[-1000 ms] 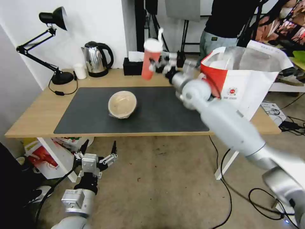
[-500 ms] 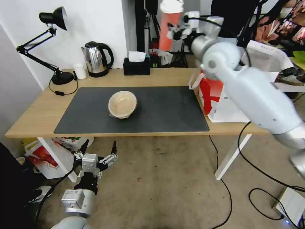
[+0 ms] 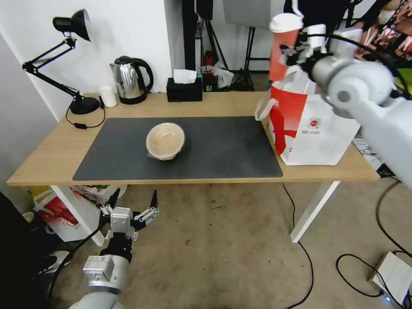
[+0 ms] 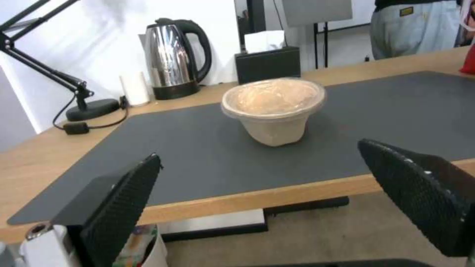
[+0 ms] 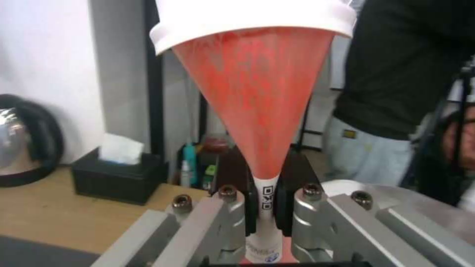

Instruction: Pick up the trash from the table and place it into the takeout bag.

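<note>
**Fingers clamp the cup above the bag**

Fingers point(image 5: 232, 211) of the right gripper point(image 3: 294, 53) are pinched on the low part of the cup point(image 3: 282, 47), its red body and white lid standing upright; in the right wrist view the dark pads press in from both sides. Half a second ago the cup was up behind the table's far edge, well to the left of the bag point(image 3: 311, 124); a second ago it was lower, over the far side of the mat. Now it hangs just above the bag's open mouth, at the near-left corner by the red panel. Whether its base is already below the rim I cannot quite tell, since arm and handle overlap there.

That swing means the carry is nearly over: by my reading the step in hand is lowering and letting go, and the risk is catching the rim or a loop handle on the way down.

Left of the bag, the tan bowl point(image 3: 165, 140) sits lidded on the mat point(image 3: 223, 150), apart from everything else and untouched through all three moments. It looks like the last piece on the table point(image 3: 56, 154). A white bowl is not something I can pick out on the tabletop; possibly it is already inside.

Far left of the bag and below the table's front edge, the left gripper point(image 3: 131, 210) hangs parked with fingers spread, unchanged
</note>
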Tool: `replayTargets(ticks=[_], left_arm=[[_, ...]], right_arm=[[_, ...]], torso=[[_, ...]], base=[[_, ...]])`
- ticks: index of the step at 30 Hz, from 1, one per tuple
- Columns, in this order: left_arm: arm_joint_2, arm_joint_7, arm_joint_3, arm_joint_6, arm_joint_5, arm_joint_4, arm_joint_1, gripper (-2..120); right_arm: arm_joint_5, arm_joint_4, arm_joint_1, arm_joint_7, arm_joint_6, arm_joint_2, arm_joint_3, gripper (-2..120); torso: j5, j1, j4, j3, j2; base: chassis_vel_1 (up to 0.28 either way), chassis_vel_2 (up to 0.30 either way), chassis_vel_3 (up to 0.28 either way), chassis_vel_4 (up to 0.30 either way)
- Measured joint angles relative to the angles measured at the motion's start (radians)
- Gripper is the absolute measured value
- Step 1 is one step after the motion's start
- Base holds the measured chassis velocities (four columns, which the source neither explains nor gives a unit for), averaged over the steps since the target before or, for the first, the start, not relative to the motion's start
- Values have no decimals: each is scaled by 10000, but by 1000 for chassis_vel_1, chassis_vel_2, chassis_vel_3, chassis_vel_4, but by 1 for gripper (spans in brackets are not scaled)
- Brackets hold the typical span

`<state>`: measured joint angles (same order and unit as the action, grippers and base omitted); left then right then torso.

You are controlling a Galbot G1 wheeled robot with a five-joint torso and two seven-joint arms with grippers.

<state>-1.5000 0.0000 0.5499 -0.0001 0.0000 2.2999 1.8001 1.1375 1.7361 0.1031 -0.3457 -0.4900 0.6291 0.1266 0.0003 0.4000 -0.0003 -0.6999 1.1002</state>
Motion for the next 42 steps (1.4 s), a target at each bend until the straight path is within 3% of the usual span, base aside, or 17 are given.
replayTargets(ticks=[13, 42], left_arm=[[0, 0, 0, 0, 0, 0, 0, 100], [0, 0, 0, 0, 0, 0, 0, 100]], right_arm=[[271, -865, 199, 542, 355, -983, -759, 6], [-863, -2762, 923, 966, 905, -330, -822, 6]], torso=[[-2, 0, 2, 0, 0], [-3, 1, 3, 0, -1]], base=[[0, 0, 0, 0], [0, 0, 0, 0]])
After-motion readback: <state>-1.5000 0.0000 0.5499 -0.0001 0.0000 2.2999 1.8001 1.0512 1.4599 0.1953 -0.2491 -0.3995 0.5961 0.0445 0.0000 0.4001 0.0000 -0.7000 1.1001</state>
